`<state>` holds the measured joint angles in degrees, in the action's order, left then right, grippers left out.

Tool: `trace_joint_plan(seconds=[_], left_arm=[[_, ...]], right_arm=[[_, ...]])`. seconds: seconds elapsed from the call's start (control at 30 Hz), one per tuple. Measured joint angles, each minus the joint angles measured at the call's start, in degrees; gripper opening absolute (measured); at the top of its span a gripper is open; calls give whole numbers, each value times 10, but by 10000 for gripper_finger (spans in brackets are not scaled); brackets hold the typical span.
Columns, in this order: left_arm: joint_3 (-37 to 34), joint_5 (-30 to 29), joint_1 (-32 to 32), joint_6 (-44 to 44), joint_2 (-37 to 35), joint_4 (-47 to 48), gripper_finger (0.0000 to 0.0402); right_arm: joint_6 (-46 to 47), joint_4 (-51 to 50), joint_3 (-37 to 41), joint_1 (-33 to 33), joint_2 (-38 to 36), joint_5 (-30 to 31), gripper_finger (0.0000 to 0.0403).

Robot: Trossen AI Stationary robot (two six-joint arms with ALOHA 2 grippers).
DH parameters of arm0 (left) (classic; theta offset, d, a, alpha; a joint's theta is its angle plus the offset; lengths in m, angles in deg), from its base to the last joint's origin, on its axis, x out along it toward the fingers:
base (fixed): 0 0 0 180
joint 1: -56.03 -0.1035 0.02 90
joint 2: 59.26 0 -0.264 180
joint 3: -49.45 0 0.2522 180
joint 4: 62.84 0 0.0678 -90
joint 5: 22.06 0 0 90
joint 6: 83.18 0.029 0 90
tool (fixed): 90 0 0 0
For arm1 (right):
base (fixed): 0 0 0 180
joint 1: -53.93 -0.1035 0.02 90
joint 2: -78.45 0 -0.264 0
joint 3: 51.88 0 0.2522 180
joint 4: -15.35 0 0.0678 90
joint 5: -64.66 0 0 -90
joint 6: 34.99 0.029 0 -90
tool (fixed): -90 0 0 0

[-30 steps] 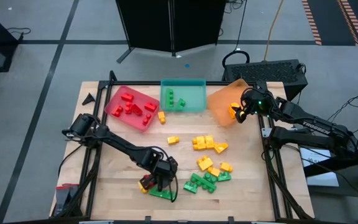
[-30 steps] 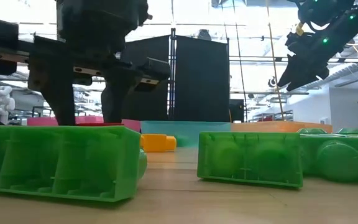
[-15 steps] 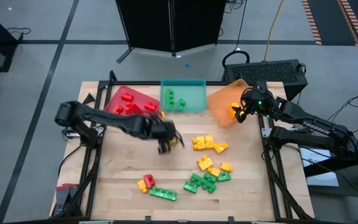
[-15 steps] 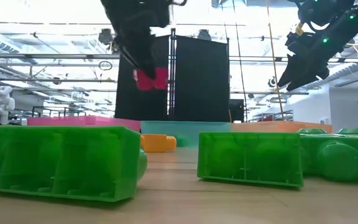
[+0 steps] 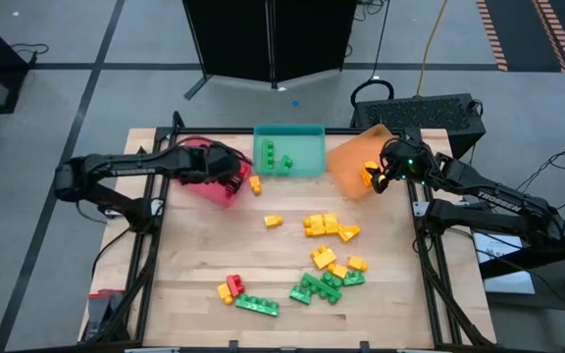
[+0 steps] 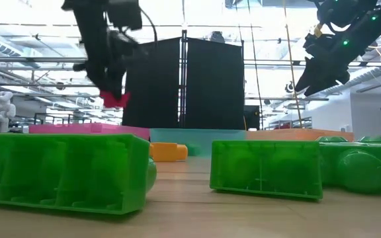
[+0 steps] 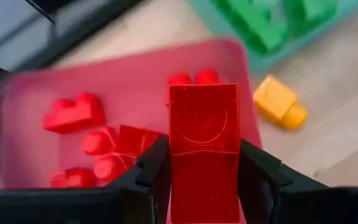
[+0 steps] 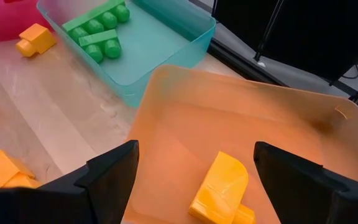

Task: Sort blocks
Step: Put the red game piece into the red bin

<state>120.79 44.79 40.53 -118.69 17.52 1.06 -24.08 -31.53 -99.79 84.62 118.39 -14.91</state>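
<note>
My left gripper (image 5: 230, 177) hangs over the near right corner of the red tray (image 5: 189, 157), shut on a red block (image 7: 204, 143). Several red blocks (image 7: 73, 112) lie in that tray. The teal tray (image 5: 307, 157) holds green blocks (image 5: 273, 157). My right gripper (image 8: 197, 186) is open above the orange tray (image 5: 346, 157), where one yellow block (image 8: 222, 186) lies. Loose yellow blocks (image 5: 327, 226), green blocks (image 5: 314, 287) and a red block (image 5: 233, 282) rest flat on the table. My left gripper pinches the red block between its two fingers (image 7: 151, 168), which sit on its two long side faces (image 7: 174, 155). The block's hollow underside faces the wrist camera. In the low view the block (image 6: 115, 99) hangs below the fingers, lifted clear above the red tray.
A single yellow block (image 5: 255, 183) lies on the table between the red and teal trays, another (image 5: 274, 221) at mid-table. A long green block (image 5: 257, 306) lies near the table's near edge. Bare wood (image 5: 189, 255) stretches across the left half of the table.
My left gripper has taken a red block from the pile at the near edge, risen with it, and travelled toward the far left, ending over the red tray. The block has gone from the table to hanging clear in the fingers.
</note>
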Motion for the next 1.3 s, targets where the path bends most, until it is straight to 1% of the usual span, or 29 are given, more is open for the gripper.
trace_joint_plan(seconds=[0.07,0.17,0.3,0.47,0.57,0.67,0.83,1.0,1.17,1.3], left_arm=[[-29,17,-24,16,1,-25,138],[-64,23,-61,31,4,-88,138],[-83,29,-105,58,4,-117,138],[-87,27,-163,111,7,-126,138],[-86,26,-201,120,19,-143,138],[-86,39,-233,138,38,-153,138],[-86,45,-271,158,77,-152,145],[-86,50,-298,196,119,-153,147],[-86,16,-327,226,137,-154,148],[-86,5,-354,238,137,-159,149]], right_arm=[[0,0,0,0,0,0,315],[0,0,0,0,0,0,315],[3,0,0,0,0,0,315],[4,1,0,0,0,0,315],[4,4,0,0,0,0,315],[11,4,0,0,0,0,315],[19,3,0,0,0,0,315],[21,-1,0,0,0,0,315],[22,-2,0,0,0,0,315],[22,-2,0,0,0,0,315]])
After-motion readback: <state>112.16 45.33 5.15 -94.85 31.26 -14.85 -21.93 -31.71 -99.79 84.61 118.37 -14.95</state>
